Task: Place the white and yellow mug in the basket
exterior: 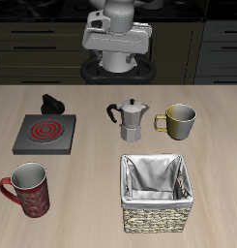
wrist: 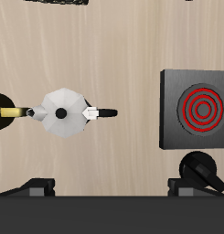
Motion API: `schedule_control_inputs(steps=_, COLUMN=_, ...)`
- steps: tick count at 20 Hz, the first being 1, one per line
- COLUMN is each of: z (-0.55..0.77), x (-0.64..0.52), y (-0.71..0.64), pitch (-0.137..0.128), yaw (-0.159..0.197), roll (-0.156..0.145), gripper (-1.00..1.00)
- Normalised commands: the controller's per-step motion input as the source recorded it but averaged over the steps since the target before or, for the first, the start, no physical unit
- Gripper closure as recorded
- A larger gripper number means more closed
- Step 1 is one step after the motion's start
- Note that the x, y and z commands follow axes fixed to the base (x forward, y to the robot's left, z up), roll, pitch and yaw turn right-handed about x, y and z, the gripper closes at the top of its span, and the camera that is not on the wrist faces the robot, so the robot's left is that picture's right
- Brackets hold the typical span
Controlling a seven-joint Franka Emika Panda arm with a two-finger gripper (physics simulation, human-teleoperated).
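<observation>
Wicker first: the basket (exterior: 157,194) sits near the table's front edge, and I see only its grey-white cloth lining inside. My gripper (exterior: 117,39) hangs high over the back of the table, touching nothing; in the wrist view I can tell that its fingers stand wide apart. The white and yellow mug (exterior: 179,120) stands upright on the wood just behind the basket, apart from it, its handle turned toward the moka pot (exterior: 133,119) beside it. I see only its pale inside. In the wrist view I look down on the pot's lid. A red patterned mug (exterior: 28,188) stands upright in front of the stove plate (exterior: 44,134).
</observation>
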Motion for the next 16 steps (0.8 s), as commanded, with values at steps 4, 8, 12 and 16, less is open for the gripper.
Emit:
schedule_control_inputs(steps=4, z=-0.16, x=0.12, y=0.42, pitch=0.004, yaw=-0.008, roll=-0.033, gripper=-1.00)
schedule_control_inputs(steps=8, z=-0.03, x=0.03, y=0.44, pitch=-0.045, yaw=0.014, roll=0.023, gripper=-1.00)
schedule_control_inputs(steps=12, z=-0.06, x=0.00, y=0.80, pitch=-0.022, yaw=0.002, roll=0.073, gripper=-1.00)
schedule_control_inputs(steps=16, z=-0.06, x=0.02, y=0.69, pitch=0.010, yaw=-0.031, roll=0.045, gripper=-1.00)
